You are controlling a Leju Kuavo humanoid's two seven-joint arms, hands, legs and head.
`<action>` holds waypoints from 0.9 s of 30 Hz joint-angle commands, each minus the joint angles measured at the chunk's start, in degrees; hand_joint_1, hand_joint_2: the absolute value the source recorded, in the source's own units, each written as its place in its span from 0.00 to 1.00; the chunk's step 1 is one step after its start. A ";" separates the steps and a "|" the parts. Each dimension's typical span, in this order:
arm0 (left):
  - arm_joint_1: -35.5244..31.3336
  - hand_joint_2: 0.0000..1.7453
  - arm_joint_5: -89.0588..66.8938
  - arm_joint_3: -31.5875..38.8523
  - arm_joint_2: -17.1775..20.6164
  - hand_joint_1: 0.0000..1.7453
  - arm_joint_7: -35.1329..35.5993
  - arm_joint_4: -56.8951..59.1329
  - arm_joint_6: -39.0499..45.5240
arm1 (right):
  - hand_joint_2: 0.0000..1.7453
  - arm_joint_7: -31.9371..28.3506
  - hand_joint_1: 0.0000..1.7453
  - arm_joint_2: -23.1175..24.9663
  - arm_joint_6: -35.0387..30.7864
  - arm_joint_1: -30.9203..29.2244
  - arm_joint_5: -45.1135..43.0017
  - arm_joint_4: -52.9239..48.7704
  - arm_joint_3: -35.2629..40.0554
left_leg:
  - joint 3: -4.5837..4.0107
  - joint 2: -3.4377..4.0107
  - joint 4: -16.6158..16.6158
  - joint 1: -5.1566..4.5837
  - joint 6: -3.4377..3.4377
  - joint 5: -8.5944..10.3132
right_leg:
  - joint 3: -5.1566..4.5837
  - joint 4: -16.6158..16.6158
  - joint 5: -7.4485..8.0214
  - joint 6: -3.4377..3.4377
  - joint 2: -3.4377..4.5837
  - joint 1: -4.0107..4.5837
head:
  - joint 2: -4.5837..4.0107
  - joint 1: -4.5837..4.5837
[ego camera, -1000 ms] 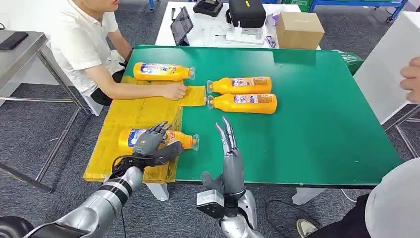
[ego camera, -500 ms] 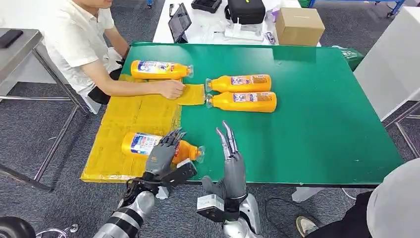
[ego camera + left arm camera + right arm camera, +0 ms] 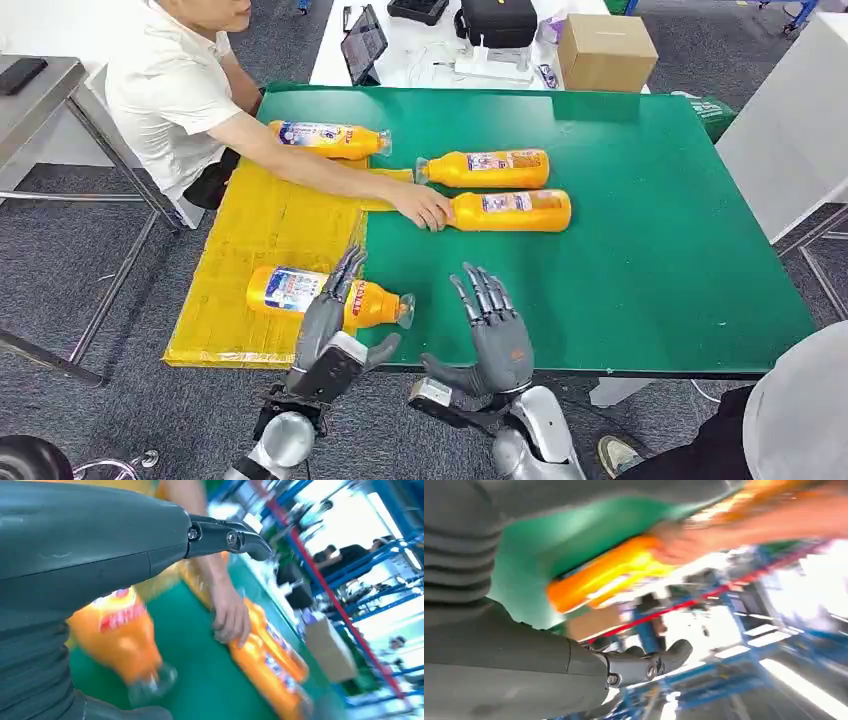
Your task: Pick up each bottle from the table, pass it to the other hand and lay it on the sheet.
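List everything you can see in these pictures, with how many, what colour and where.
Bottles: four, orange; one on the yellow sheet near the robot, one at the sheet's far end, two on the green table.
Sheet: one, yellow, table's left side.
Table: one, green.
Cardboard box: one, brown, white table behind.
Person's hand: one, on the nearer table bottle's neck.
Left hand: grey, open, beside the near bottle.
Right hand: grey, open, at the table's near edge.

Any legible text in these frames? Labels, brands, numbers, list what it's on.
None can be read.
Bottle on the sheet: printed label, too small.
Bottle by the person's arm: label too small.
Two bottles on the green table: labels too small.
Cardboard box: no print visible.
Wrist views: blurred.
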 commanded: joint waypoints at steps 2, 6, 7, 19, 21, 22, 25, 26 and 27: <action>4.47 1.00 9.26 -0.27 0.60 0.00 -0.08 -1.87 -1.61 | 1.00 13.31 0.00 -8.13 0.13 -7.00 6.82 13.83 -6.89 | 0.16 0.13 -0.08 0.00 0.09 0.00 | 0.15 -0.14 0.05 -0.10 0.05 0.04 | 0.00 0.02; 6.98 1.00 8.90 -0.63 1.59 0.00 -0.30 -4.10 -1.43 | 1.00 13.67 0.00 -9.41 0.13 -6.39 5.86 13.69 -7.41 | 0.25 0.23 -0.11 -0.01 0.13 -0.04 | 0.21 -0.15 0.03 -0.19 0.10 0.05 | 0.00 -0.02; 6.98 1.00 8.90 -0.63 1.59 0.00 -0.30 -4.10 -1.43 | 1.00 13.67 0.00 -9.41 0.13 -6.39 5.86 13.69 -7.41 | 0.14 0.12 -0.07 -0.02 0.08 -0.03 | 0.13 -0.10 0.01 -0.11 0.04 0.02 | 0.00 0.00; 5.37 1.00 10.43 -4.08 0.89 0.00 -0.20 1.04 -2.55 | 1.00 15.66 0.00 -8.41 0.13 -9.97 10.76 18.05 -6.77 | 0.00 0.13 -0.03 -0.02 0.06 0.00 | -0.03 -0.04 0.03 -0.08 0.07 0.01 | 0.00 0.00; 4.95 1.00 10.71 -4.04 0.77 0.00 -0.24 1.36 -2.57 | 1.00 18.47 0.00 -9.00 0.13 -12.15 12.17 22.42 -5.64 | 0.05 0.22 -0.06 -0.02 0.08 0.00 | 0.00 -0.07 0.06 -0.12 0.13 0.02 | 0.00 -0.02; 4.90 1.00 10.77 -4.07 0.75 0.00 -0.25 1.35 -2.57 | 1.00 18.92 0.00 -9.07 0.13 -12.52 12.18 23.01 -5.39 | 0.09 0.25 -0.08 -0.01 0.09 0.01 | 0.03 -0.10 0.07 -0.15 0.14 0.04 | 0.00 -0.02; 4.85 1.00 10.93 -4.30 0.75 0.00 -0.24 0.95 -2.64 | 1.00 22.15 0.00 -9.67 0.13 -13.27 13.28 23.86 -4.46 | 0.05 0.17 -0.05 0.00 0.08 0.01 | 0.02 -0.07 0.05 -0.12 0.07 0.04 | 0.00 -0.02; 4.96 1.00 10.97 -4.38 0.78 0.00 -0.20 0.67 -2.62 | 1.00 23.45 0.00 -9.90 0.13 -13.47 13.75 23.91 -4.27 | 0.09 0.21 -0.06 0.00 0.10 0.00 | 0.04 -0.09 0.06 -0.15 0.09 0.05 | 0.00 -0.02; 5.25 1.00 10.99 -4.40 0.89 0.00 -0.11 0.43 -2.56 | 1.00 25.00 0.00 -10.19 0.13 -13.55 14.21 24.19 -3.72 | 0.07 0.19 -0.06 0.00 0.10 0.01 | 0.04 -0.09 0.06 -0.14 0.07 0.05 | 0.00 -0.02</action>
